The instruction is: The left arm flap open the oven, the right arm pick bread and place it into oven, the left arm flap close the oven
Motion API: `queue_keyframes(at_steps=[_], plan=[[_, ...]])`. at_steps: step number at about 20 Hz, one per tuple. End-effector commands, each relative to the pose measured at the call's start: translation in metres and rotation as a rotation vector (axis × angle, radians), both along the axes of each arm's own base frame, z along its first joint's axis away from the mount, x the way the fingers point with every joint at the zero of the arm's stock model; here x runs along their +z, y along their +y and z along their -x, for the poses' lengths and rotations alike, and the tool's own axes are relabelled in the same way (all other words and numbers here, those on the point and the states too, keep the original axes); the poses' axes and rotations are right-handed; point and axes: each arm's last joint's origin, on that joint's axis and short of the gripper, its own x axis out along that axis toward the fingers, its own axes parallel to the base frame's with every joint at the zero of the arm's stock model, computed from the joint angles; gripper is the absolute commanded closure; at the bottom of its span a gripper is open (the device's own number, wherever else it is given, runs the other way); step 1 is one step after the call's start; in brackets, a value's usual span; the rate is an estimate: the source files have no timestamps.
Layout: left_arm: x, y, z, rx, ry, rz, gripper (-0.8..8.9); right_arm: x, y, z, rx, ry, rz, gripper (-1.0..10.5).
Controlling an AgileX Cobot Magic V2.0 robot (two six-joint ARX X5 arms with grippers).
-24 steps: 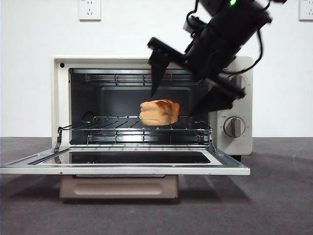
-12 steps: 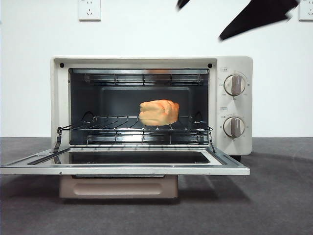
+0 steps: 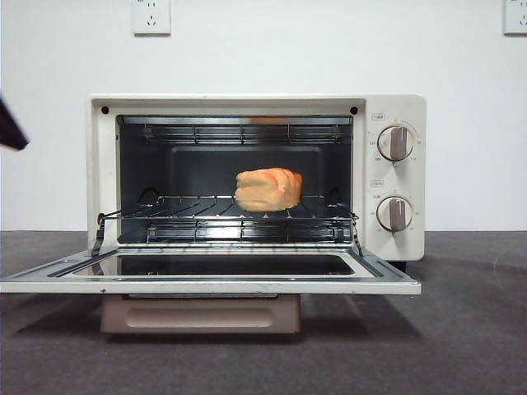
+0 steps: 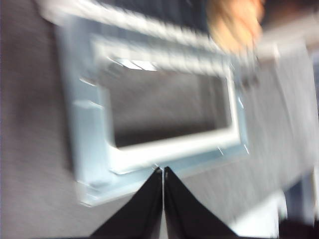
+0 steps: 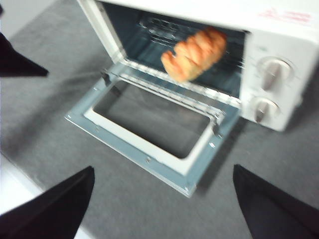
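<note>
1. In the front view the oven stands with its door folded flat toward the table's near edge, and the bread sits on the wire rack, right of the cavity's middle and toward its front.
2. That view shows the two knobs head-on, both pointers upright, and the beige handle hanging under the lowered door. Neither wrist view shows the handle.
3. Of the arms, the front view catches only a black tip at its left edge, beside the oven's left wall and clear of it.
4. The right wrist view looks down from above and in front. The right gripper has its jaws spread wide with nothing between them, well back from the door's front rim.
5. This view shows the bread's ridged top, which the front view hides. A second black tip sits over the mat on the hinge-left side.
6. The left wrist view is blurred. The left gripper has its jaws pressed together, their tips just at the door's outer edge.
7. Bare grey mat lies open around the door on all free sides.
</note>
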Motion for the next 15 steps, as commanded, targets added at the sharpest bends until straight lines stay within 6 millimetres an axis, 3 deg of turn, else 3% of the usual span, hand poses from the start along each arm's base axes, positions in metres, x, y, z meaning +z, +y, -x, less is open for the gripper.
queue_keyframes(at_steps=[1, 8, 15], plan=[[-0.019, 0.009, -0.001, 0.057, 0.017, 0.045, 8.07, 0.005, -0.008, 0.009, -0.007, -0.03, 0.008, 5.0], [-0.096, 0.021, 0.019, 0.211, 0.116, 0.159, 8.07, 0.008, -0.021, 0.025, -0.023, -0.057, -0.036, 5.0], [-0.115, 0.019, 0.023, 0.242, 0.17, 0.185, 8.07, 0.007, -0.022, 0.025, -0.046, -0.05, -0.019, 5.0]])
